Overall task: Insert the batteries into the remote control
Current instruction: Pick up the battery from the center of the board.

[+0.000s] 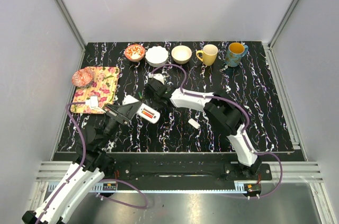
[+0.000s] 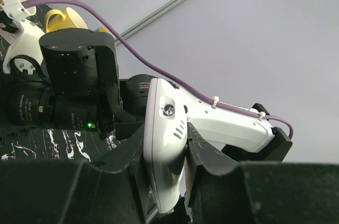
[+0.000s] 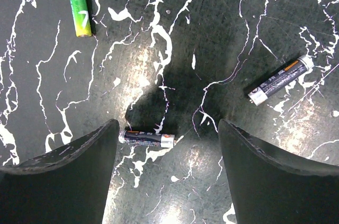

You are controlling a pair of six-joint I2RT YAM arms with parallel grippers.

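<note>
Black table (image 1: 275,123), white veins all over. Along the far edge, left to right: red patterned bowl (image 1: 134,52), white bowl (image 1: 157,55), cream bowl (image 1: 181,54), yellow mug (image 1: 208,54), blue mug (image 1: 235,53). By the left edge, a floral cloth (image 1: 103,83) lying flat, with a pink dish (image 1: 82,77) over its far left corner. Near the middle, toward the near edge, a small white tab (image 1: 194,123), all alone. Up close on the marbling: green battery (image 3: 78,2), lying flat; dark battery (image 3: 146,138), flat too, well apart from it; second dark battery (image 3: 279,80), angled, off on its own.
</note>
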